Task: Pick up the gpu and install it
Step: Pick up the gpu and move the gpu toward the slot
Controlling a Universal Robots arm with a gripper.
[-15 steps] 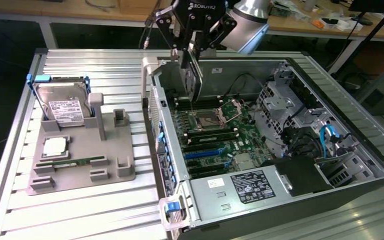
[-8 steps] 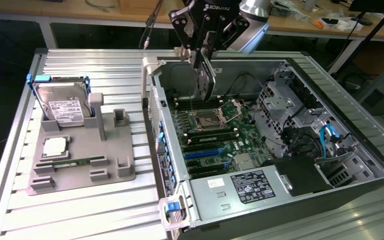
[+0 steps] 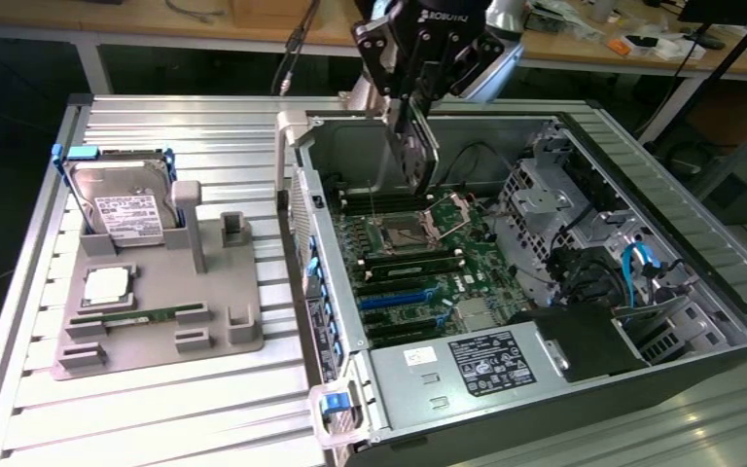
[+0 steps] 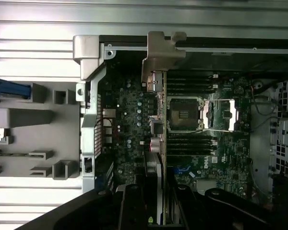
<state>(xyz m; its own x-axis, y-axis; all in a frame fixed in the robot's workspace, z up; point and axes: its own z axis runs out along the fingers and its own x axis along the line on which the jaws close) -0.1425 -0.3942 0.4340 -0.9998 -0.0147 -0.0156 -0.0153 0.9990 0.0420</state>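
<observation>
Above the motherboard (image 3: 407,282), thin black gpu (image 3: 415,156), silver end bracket (image 4: 159,52), clamped by gripper (image 3: 410,109)

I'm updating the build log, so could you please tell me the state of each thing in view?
gripper: shut on the gpu.
gpu: held on edge above the motherboard.
computer case: side open.
CPU socket: cover flipped open.
hard drive: leaning in the gray holder.
RAM stick: standing upright in the holder.

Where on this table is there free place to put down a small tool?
Bare table lies between the grey tray and the camera-side edge, and beyond the hard drive. The strip between tray and computer case is narrow. Inside is crowded; the gripper holds the gpu there.
</observation>
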